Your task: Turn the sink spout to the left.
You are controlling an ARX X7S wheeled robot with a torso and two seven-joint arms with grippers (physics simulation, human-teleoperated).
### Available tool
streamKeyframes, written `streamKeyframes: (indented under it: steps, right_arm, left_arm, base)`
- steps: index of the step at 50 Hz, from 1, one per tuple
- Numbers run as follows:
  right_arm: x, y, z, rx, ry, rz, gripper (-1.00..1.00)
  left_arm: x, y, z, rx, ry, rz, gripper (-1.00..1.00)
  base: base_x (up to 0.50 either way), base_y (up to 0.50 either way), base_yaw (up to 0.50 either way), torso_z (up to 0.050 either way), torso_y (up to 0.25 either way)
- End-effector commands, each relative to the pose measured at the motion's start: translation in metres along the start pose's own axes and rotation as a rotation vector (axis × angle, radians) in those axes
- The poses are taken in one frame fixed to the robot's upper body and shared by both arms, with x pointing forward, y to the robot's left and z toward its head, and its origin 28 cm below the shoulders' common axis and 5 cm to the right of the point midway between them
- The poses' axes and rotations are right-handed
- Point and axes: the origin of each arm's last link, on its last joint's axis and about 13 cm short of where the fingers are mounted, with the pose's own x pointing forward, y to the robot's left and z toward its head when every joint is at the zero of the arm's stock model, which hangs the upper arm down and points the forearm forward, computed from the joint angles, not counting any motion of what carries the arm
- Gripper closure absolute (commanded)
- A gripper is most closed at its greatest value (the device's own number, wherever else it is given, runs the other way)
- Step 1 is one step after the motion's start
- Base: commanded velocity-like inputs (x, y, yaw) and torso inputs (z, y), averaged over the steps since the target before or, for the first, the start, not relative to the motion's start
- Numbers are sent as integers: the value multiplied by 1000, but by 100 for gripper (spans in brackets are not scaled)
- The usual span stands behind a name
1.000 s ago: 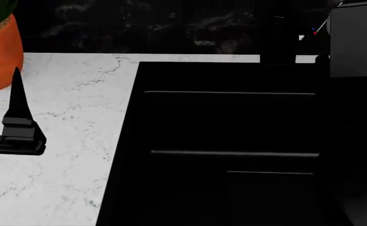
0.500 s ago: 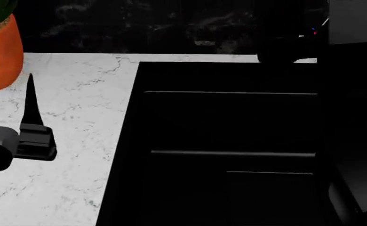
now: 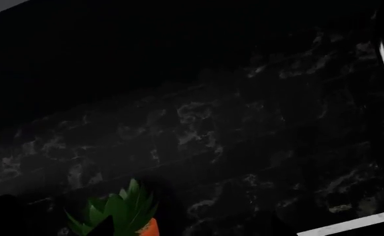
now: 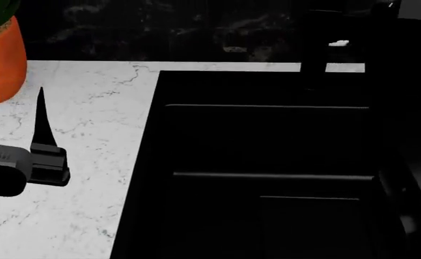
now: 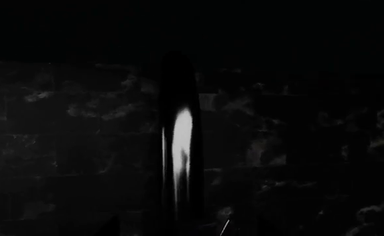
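The sink spout (image 4: 313,43) stands upright at the back edge of the sink (image 4: 268,140), with its pale grey lever (image 4: 339,43) on the right side. In the right wrist view the spout (image 5: 178,147) is a dark tube with a bright streak, straight ahead and close. The right gripper's jaws are lost in the dark there, and in the head view only the dark right arm (image 4: 405,162) shows, along the sink's right side. My left gripper (image 4: 41,102) hovers over the marble counter (image 4: 81,216), left of the sink. One thin pointed finger shows.
An orange plant pot (image 4: 1,59) stands at the counter's back left. Its green leaves show in the left wrist view (image 3: 116,211). A dark marbled wall (image 4: 160,27) runs behind the counter and sink.
The left gripper has shifted a little right and turned, so its finger looks thinner. The grey right arm block has left the top right, and the spout's lever is now hidden.
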Motion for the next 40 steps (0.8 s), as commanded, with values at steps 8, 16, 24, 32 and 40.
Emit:
streamKeyframes:
  steps: [8, 16, 24, 32, 40]
  right_arm:
    - [12, 3, -6, 86, 13, 7, -100]
    - [21, 3, -9, 77, 13, 5, -100]
    - [31, 3, -8, 36, 21, 27, -100]
    - [36, 2, -6, -24, 20, 31, -100]
    - [42, -3, -5, -31, 18, 9, -100]
  left_arm:
    - [0, 0, 0, 4, 6, 2, -100]
    - [1, 0, 0, 3, 12, 0, -100]
    - [1, 0, -2, 3, 11, 4, -100]
    - [1, 0, -2, -2, 10, 8, -100]
    - [0, 1, -1, 4, 14, 17, -100]
  base:
    - [0, 0, 0, 0, 0]
    - [0, 0, 0, 0, 0]
    - [0, 0, 0, 0, 0]
    - [0, 0, 0, 0, 0]
    - [0, 0, 0, 0, 0]
